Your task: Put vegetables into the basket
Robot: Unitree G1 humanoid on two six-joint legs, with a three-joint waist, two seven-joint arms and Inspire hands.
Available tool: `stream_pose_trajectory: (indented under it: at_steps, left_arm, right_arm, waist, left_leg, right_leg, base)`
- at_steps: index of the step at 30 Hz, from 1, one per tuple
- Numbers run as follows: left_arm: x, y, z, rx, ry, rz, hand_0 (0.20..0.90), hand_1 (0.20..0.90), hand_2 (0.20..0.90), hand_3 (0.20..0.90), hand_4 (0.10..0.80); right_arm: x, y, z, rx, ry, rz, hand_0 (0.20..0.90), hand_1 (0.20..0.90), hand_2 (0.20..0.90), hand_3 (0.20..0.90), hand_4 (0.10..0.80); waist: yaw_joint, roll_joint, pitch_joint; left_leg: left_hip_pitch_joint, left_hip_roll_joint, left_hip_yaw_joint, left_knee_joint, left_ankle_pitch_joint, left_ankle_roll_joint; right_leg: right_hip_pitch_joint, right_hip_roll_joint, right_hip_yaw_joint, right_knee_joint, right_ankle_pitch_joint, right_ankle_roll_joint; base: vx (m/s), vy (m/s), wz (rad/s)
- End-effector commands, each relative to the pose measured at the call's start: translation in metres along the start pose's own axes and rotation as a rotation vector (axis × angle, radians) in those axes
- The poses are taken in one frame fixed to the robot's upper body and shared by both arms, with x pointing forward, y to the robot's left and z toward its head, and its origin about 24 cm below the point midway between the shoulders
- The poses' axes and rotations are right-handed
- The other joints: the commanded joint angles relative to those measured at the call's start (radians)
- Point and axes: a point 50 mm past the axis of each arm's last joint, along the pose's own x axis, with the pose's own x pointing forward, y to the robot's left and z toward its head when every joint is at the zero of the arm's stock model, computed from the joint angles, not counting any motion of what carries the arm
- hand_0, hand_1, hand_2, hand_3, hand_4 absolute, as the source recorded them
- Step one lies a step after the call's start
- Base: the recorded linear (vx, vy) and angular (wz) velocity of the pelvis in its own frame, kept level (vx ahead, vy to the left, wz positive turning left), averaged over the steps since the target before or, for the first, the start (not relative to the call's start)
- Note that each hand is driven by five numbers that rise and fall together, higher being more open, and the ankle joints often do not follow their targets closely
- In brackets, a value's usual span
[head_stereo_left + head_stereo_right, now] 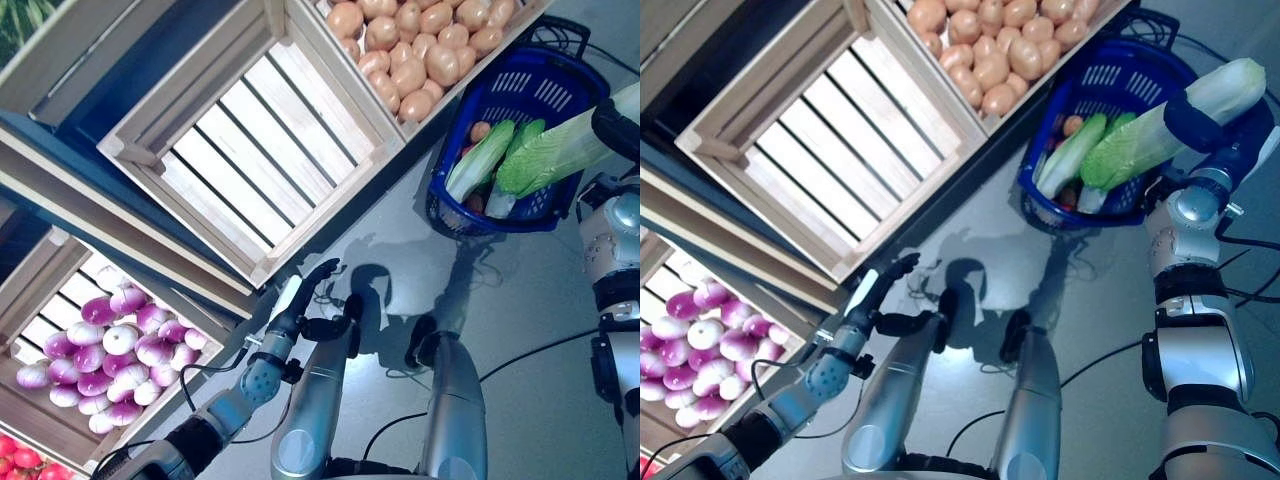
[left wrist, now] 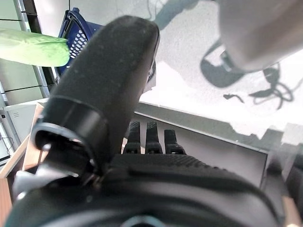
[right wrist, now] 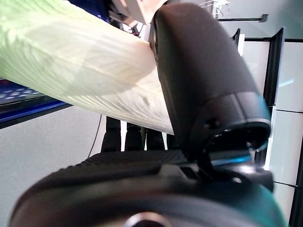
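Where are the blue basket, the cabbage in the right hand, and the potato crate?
blue basket (image 1: 532, 92), left eye view, on its slotted back wall.
cabbage (image 1: 1145, 135), right eye view, on its leafy green middle.
right hand (image 1: 1196, 122), right eye view, on the dark thumb across the cabbage.
potato crate (image 1: 330, 55), left eye view, on its wooden side wall.

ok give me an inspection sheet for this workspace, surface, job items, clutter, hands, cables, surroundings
surface: grey floor, bare where it shows
job's things: blue basket on the floor, holding a cabbage and small vegetables; second cabbage held over its rim
clutter: nothing seen
hands: right hand curled round the second cabbage; left hand open, empty
cables: nothing seen apart from the robot's own
surroundings: crate of potatoes, empty slatted crate, crate of purple onions
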Motion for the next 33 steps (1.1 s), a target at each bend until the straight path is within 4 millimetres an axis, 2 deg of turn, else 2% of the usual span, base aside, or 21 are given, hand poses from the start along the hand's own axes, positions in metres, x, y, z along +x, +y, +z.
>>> stream_pose_trajectory:
  at_steps: [1,2,3,5,8,19,23,24,26,27,28,33]
  left_arm:
    - [-0.002,0.004,0.043,-0.083,-0.263,0.035,0.9,0.9,0.9,0.9,0.8]
    - [-0.003,0.003,0.043,-0.082,-0.263,0.031,0.9,0.9,0.9,0.9,0.8]
    - [-0.003,0.002,0.042,-0.081,-0.263,0.027,0.9,0.9,0.9,0.9,0.8]
    - [-0.005,0.0,0.041,-0.079,-0.264,0.025,0.9,0.9,0.9,0.9,0.8]
    - [-0.006,0.0,0.04,-0.079,-0.262,0.025,0.9,0.9,0.9,0.9,0.8]
    - [-0.014,-0.001,0.03,-0.079,-0.223,-0.007,0.9,0.9,0.9,0.9,0.8]
    - [-0.018,-0.005,0.028,-0.08,-0.206,-0.046,0.9,0.9,0.9,0.9,0.8]
    - [-0.019,-0.006,0.027,-0.078,-0.205,-0.052,0.9,0.9,0.9,0.9,0.8]
    - [-0.02,-0.007,0.026,-0.07,-0.194,-0.066,0.9,0.9,0.9,0.9,0.8]
    - [-0.02,-0.007,0.025,-0.068,-0.192,-0.072,0.9,0.9,0.9,0.9,0.8]
    - [-0.021,-0.008,0.024,-0.062,-0.187,-0.08,0.9,0.9,0.9,0.9,0.8]
    - [-0.025,-0.012,0.017,-0.036,-0.159,-0.114,0.9,0.9,0.9,0.9,0.8]
  right_arm:
    - [0.021,-0.017,0.108,0.029,-0.389,-0.054,0.3,0.3,0.3,0.3,0.4]
    - [0.022,-0.016,0.108,0.026,-0.377,-0.038,0.627,0.627,0.627,0.627,0.618]
    - [0.023,-0.014,0.108,0.027,-0.369,-0.02,0.9,0.9,0.9,0.9,0.8]
    - [0.022,-0.006,0.107,0.023,-0.343,0.069,0.9,0.9,0.9,0.9,0.8]
    - [0.023,-0.004,0.105,0.004,-0.324,0.105,0.9,0.9,0.9,0.9,0.8]
    - [0.029,-0.018,0.081,-0.015,-0.201,0.177,0.9,0.9,0.9,0.9,0.8]
    - [0.03,-0.021,0.077,-0.025,-0.179,0.186,0.9,0.9,0.9,0.9,0.8]
    - [0.031,-0.022,0.076,-0.025,-0.176,0.187,0.9,0.9,0.9,0.9,0.8]
    - [0.031,-0.022,0.076,-0.035,-0.171,0.193,0.9,0.9,0.9,0.9,0.8]
    - [0.031,-0.022,0.076,-0.038,-0.17,0.197,0.9,0.9,0.9,0.9,0.8]
    - [0.031,-0.022,0.075,-0.043,-0.166,0.206,0.9,0.9,0.9,0.9,0.8]
    - [0.031,-0.022,0.071,-0.056,-0.147,0.24,0.9,0.9,0.9,0.9,0.8]
  waist:
    - [0.001,0.023,-0.004]
    - [0.002,0.022,-0.004]
    - [0.003,0.021,-0.004]
    - [0.003,0.017,-0.004]
    - [0.003,0.014,-0.004]
    - [0.011,-0.002,-0.012]
    - [0.014,-0.011,-0.033]
    - [0.016,-0.011,-0.036]
    - [0.019,-0.017,-0.055]
    - [0.02,-0.017,-0.059]
    - [0.022,-0.021,-0.069]
    - [0.028,-0.04,-0.112]
  left_leg:
    - [0.011,0.004,0.021,0.168,-0.145,0.037]
    - [0.01,0.004,0.021,0.174,-0.148,0.037]
    - [0.007,0.005,0.021,0.186,-0.152,0.037]
    - [0.005,0.008,0.02,0.205,-0.154,0.034]
    - [0.007,0.01,0.018,0.219,-0.154,0.033]
    - [0.104,0.012,0.012,0.186,-0.118,0.018]
    - [0.163,0.02,0.008,0.126,-0.096,0.01]
    - [0.171,0.024,0.011,0.093,-0.06,0.013]
    - [0.222,0.031,-0.001,0.04,-0.06,0.002]
    - [0.231,0.036,0.0,0.003,-0.018,0.002]
    - [0.251,0.042,-0.003,-0.03,-0.004,-0.003]
    - [0.347,0.063,-0.014,-0.177,0.04,-0.02]
  right_leg:
    - [0.073,-0.004,-0.023,0.057,0.01,-0.053]
    - [0.072,-0.004,-0.024,0.063,0.007,-0.054]
    - [0.069,-0.005,-0.024,0.07,0.006,-0.055]
    - [0.069,-0.005,-0.026,0.082,0.001,-0.059]
    - [0.072,-0.006,-0.025,0.091,-0.003,-0.063]
    - [0.182,-0.009,-0.038,0.056,-0.008,-0.069]
    - [0.248,-0.005,-0.043,0.004,-0.003,-0.068]
    - [0.258,-0.007,-0.055,-0.025,0.026,-0.079]
    - [0.314,0.009,-0.052,-0.076,0.017,-0.07]
    - [0.326,0.01,-0.066,-0.112,0.048,-0.079]
    - [0.352,0.016,-0.07,-0.147,0.055,-0.078]
    - [0.461,0.044,-0.078,-0.313,0.095,-0.067]
  base:
    - [-0.037,-0.026,0.05]
    - [-0.044,-0.024,0.05]
    - [-0.033,-0.005,0.01]
    - [-0.004,0.006,-0.02]
    - [0.009,0.013,-0.06]
    - [0.04,0.013,0.01]
    - [0.052,0.027,-0.02]
    - [0.088,0.014,-0.05]
    - [0.075,0.009,-0.05]
    - [0.0,0.0,0.0]
    - [-0.023,0.015,0.06]
    - [0.067,-0.006,0.01]
